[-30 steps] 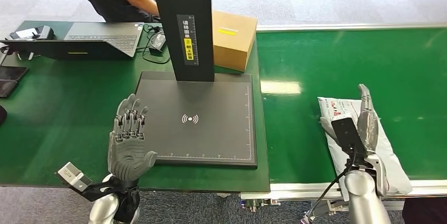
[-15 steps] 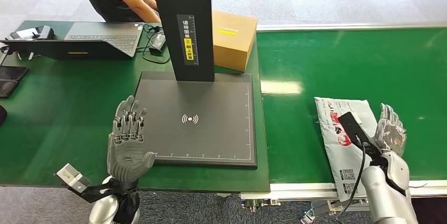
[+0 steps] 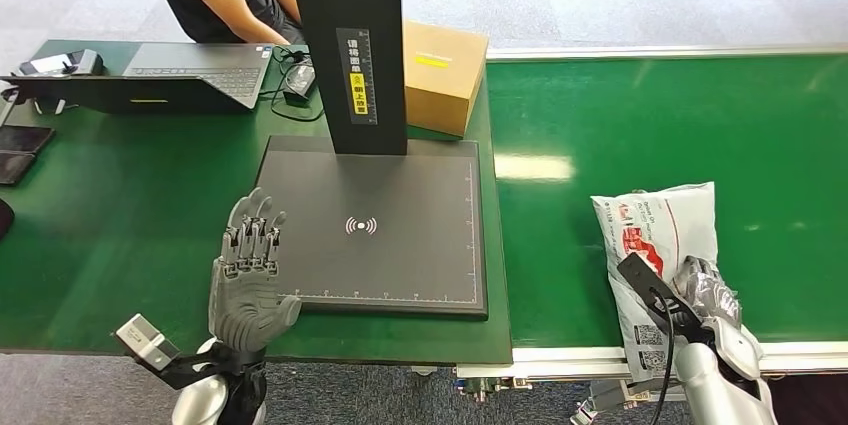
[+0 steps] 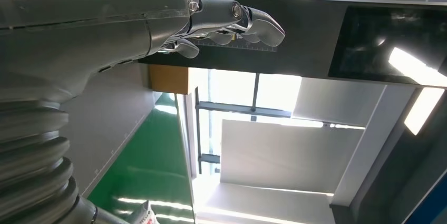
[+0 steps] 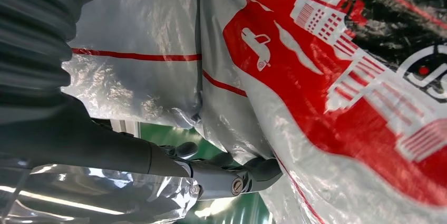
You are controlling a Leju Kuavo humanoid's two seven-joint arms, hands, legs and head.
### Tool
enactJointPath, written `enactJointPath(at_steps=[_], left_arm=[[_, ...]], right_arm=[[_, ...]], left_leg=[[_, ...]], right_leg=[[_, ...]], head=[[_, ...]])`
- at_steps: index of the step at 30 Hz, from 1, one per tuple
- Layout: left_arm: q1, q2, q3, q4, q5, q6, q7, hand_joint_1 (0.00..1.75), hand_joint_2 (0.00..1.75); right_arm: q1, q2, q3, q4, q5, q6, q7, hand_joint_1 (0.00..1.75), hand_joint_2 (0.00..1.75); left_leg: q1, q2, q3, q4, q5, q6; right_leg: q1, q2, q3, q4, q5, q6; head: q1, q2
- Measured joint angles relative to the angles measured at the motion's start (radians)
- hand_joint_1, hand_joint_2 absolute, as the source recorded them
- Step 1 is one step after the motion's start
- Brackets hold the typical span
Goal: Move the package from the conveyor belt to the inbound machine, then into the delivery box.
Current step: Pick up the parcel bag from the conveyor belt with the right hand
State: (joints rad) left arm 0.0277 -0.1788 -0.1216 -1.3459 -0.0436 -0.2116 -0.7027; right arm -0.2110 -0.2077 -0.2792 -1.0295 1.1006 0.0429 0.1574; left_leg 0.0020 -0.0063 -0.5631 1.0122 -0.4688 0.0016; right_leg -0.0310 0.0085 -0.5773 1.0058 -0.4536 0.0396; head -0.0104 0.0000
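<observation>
Green conveyor belt [image 3: 640, 125]: right robot hand [image 3: 708, 295] grips the package [image 3: 660, 235] at its 5 o'clock corner (fingers curled underneath). Left robot hand [image 3: 248, 275] upright, fingers spread, empty.

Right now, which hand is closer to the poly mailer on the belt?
Right. The right hand grips the mailer at its near right edge, on the conveyor. The left hand is raised, fingers apart, by the scanner plate, at its left edge.

the right hand [image 5: 158, 166] grips the package [image 5: 327, 92]; its dark fingers [image 5: 253, 174] curl against the crinkled grey plastic film; the film carries red line graphics and a black patch; green belt surface [image 5: 174, 132] shows just behind.
</observation>
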Motion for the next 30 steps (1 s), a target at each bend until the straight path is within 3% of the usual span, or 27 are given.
enactJointPath(at_steps=[3, 7, 8, 30], left_arm=[[-0.002, -0.002, 0.0, 0.007, 0.0, -0.001, 0.0, 0.0, 1.75], [-0.004, -0.005, 0.0, 0.016, 0.0, -0.001, 0.0, 0.0, 1.75], [-0.005, -0.005, 0.0, 0.018, 0.0, -0.001, 0.0, 0.0, 1.75], [-0.008, -0.008, 0.0, 0.03, -0.001, 0.008, 0.0, 0.0, 1.75]], right_arm=[[0.019, 0.009, -0.008, -0.034, -0.013, 0.061, -0.001, 0.06, 1.75], [0.04, 0.018, -0.017, -0.059, -0.029, 0.095, -0.019, 1.67, 1.75], [0.045, 0.021, -0.018, -0.062, -0.032, 0.1, -0.023, 1.75, 1.75], [0.058, 0.046, -0.008, -0.088, -0.036, 0.112, -0.058, 1.75, 1.75]], left_leg=[[0.0, 0.0, 0.001, 0.0, 0.0, 0.0], [0.0, 0.0, 0.001, 0.001, 0.0, 0.0], [0.001, 0.0, 0.001, 0.001, 0.0, 0.0], [0.001, 0.0, 0.004, 0.001, -0.001, 0.0]], right_leg=[[0.0, 0.0, 0.001, 0.0, 0.0, 0.0], [0.001, 0.0, 0.002, 0.0, 0.0, 0.0], [0.001, 0.0, 0.002, 0.0, 0.0, 0.0], [0.001, 0.0, 0.005, -0.001, 0.0, 0.0]], head=[[0.0, 0.0], [0.0, 0.0], [0.0, 0.0], [0.0, 0.0]])
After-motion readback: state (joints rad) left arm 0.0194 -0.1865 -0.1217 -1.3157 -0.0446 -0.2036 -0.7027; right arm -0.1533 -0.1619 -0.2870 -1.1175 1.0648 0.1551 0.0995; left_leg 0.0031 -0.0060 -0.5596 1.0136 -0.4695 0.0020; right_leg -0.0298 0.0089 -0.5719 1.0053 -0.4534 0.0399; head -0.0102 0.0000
